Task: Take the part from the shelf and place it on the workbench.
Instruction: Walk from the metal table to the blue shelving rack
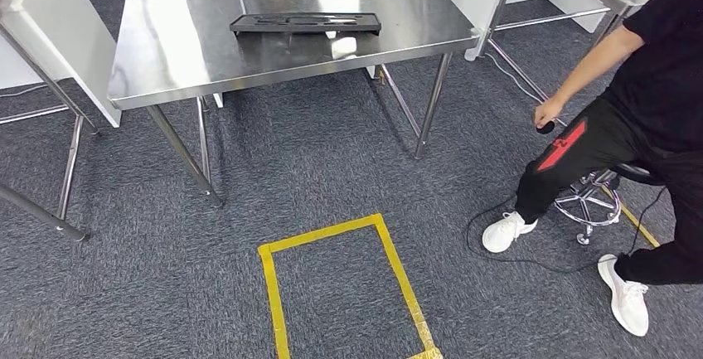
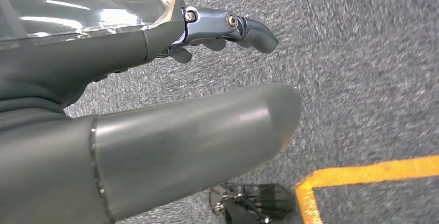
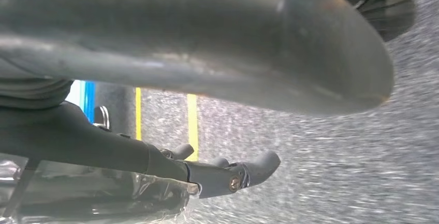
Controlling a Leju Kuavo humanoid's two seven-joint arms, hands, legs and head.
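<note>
While both my arms hang beside me, the head view looks down at a steel workbench (image 1: 249,52) standing ahead across grey carpet (image 1: 315,168). A black tray-like part (image 1: 305,22) lies flat on its top, near the middle, lengthwise along the bench and back from the near edge. I cannot make out what fills its recesses. A small pale patch on the steel just in front of it is too blurred to identify.

Between me and the bench the carpet is open, marked by a yellow tape rectangle (image 1: 344,280) whose near end is cut off by the frame. The bench's slanted legs (image 1: 186,156) reach toward that open floor. To my left another steel frame and a white panel (image 1: 70,40) crowd the bench's corner; to my right a further table is cut off at the picture's edge.

A person in black clothes (image 1: 655,85) sits on a wheeled stool (image 1: 590,201) at my right, one arm lowered, holding something small and dark that I cannot name. A thin cable (image 1: 530,259) loops on the floor by their white shoes.

My left hand (image 2: 155,105) holds nothing, thumb and fingers apart above the carpet, a corner of yellow tape nearby. My right hand (image 3: 207,105) is likewise empty with fingers spread; its picture is smeared, and yellow lines show behind it.
</note>
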